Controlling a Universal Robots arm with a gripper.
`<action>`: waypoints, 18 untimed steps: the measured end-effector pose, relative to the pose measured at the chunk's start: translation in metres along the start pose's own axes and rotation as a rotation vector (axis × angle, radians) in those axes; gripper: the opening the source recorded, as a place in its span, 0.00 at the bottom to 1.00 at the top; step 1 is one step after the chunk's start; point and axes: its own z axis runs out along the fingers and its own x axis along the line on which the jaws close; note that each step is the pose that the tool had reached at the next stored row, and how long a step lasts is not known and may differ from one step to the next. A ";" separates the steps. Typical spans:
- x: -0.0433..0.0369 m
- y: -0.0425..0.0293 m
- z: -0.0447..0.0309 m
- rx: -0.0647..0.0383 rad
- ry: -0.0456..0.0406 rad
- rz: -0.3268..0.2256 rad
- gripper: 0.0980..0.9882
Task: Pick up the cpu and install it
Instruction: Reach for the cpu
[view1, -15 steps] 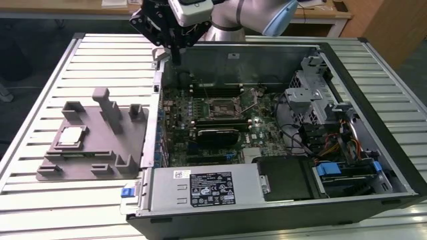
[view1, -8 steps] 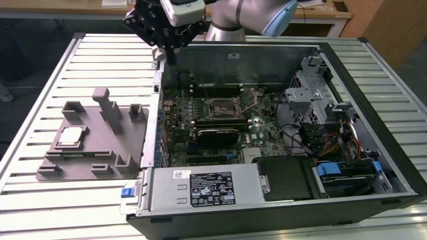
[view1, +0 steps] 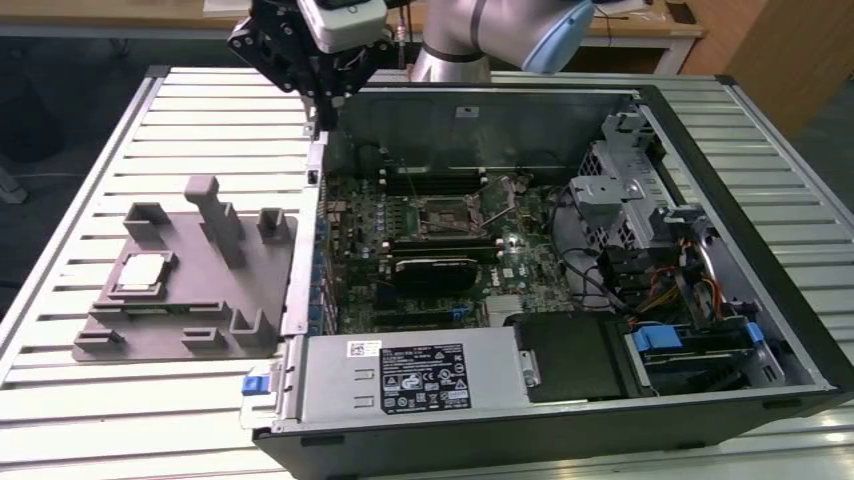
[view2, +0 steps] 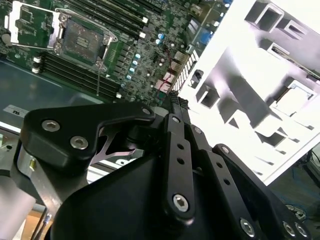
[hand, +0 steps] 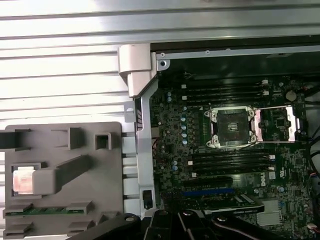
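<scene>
cpu (view1: 143, 272) on grey fixture (view1: 174, 338), exterior view

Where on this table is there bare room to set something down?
In the exterior view, bare slats of the table lie beyond the fixture toward the arm, and in a strip before it at the near edge. The fixture is crowded with posts and the cpu; the open case is packed.

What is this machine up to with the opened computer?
A robot arm is working on putting a cpu into the open computer case. Its tool hangs above the case's back corner, well away from the cpu. The cpu lies on a grey fixture on the table beside the case, on the exterior view's left. On the motherboard the socket stands open and empty.
</scene>
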 end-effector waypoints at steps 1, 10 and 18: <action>0.0017 -0.0001 0.0000 0.000 0.0000 0.000 0.01; 0.0183 -0.0014 -0.0005 0.000 -0.0003 0.000 0.01; 0.0336 -0.0026 -0.0010 0.000 -0.0006 0.001 0.01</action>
